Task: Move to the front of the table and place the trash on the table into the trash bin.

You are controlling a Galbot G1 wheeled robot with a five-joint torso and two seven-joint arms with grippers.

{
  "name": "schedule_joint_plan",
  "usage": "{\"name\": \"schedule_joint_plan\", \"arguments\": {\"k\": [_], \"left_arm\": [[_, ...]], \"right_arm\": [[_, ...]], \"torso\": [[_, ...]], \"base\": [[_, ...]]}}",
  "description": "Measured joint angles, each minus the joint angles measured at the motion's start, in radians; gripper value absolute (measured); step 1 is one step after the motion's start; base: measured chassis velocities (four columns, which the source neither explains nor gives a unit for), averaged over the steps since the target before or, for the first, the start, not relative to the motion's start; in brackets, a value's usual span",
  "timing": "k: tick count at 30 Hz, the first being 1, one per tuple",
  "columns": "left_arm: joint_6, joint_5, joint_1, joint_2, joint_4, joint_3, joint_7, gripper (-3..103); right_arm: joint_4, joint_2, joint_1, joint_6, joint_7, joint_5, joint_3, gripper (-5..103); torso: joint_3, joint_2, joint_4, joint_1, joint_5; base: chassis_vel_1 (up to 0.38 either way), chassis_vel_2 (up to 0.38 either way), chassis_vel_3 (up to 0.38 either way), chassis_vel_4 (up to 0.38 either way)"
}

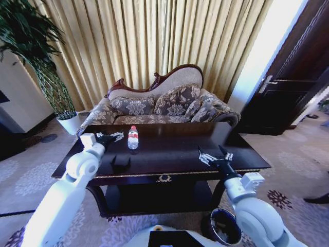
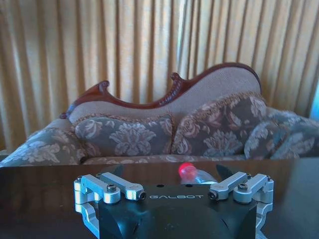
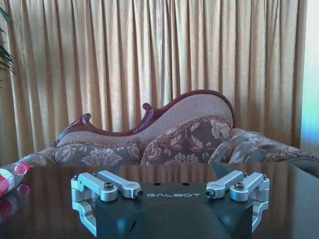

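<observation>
Down by the robot's base, at the right front corner of the table, stood the trash bin, partly hidden behind the right arm. Above the table's near right part hovered the right gripper, its fingers spread open and holding nothing. Over the left part, the left gripper hung just beside the bottle, its fingers likewise apart and empty. The bottle lay on the dark glossy top, between the left gripper and the middle of the table, its red cap pointing away from the robot toward the sofa. From the left wrist camera, the red cap showed just past the open left gripper; from the right wrist camera, the bottle lay well off to the side of the right gripper. Behind the table stood the patterned sofa with its cushions, then a potted plant in a white pot to the left, a dark door to the right, and gold curtains across the back.
</observation>
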Motion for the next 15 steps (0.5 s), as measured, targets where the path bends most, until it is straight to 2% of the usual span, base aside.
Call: {"name": "schedule_joint_plan", "arguments": {"k": [4,6,7,9,15], "left_arm": [[0.017,-0.006,-0.047,0.010,0.011,0.058,-0.020,100],[0.050,-0.046,-0.091,0.014,0.017,0.116,-0.066,100],[0.050,-0.046,-0.091,0.014,0.017,0.116,-0.066,100],[0.080,-0.079,-0.127,0.017,0.023,0.175,-0.127,100],[0.111,-0.133,-0.183,0.014,0.041,0.240,-0.197,100]], "right_arm": [[0.000,-0.001,0.005,0.002,-0.001,-0.005,-0.006,100],[0.000,0.002,0.009,0.002,-0.001,-0.006,-0.010,100],[0.000,0.002,0.009,0.002,-0.001,-0.006,-0.010,100],[0.000,0.005,0.009,0.005,-0.001,-0.006,-0.013,100],[0.000,0.004,0.008,0.010,-0.001,-0.006,-0.009,100]], "torso": [[0.000,0.000,0.0000,0.000,0.0001],[0.000,0.000,-0.0001,0.000,0.0000],[0.000,0.000,-0.0001,0.000,0.0000],[0.000,0.000,-0.0002,0.000,0.0000],[0.000,0.000,-0.0001,0.000,-0.0002]], "base": [[0.000,0.000,0.000,0.000],[0.000,0.000,0.000,0.000],[0.000,0.000,0.000,0.000],[0.000,0.000,0.000,0.000],[0.000,0.000,0.000,0.000]]}}
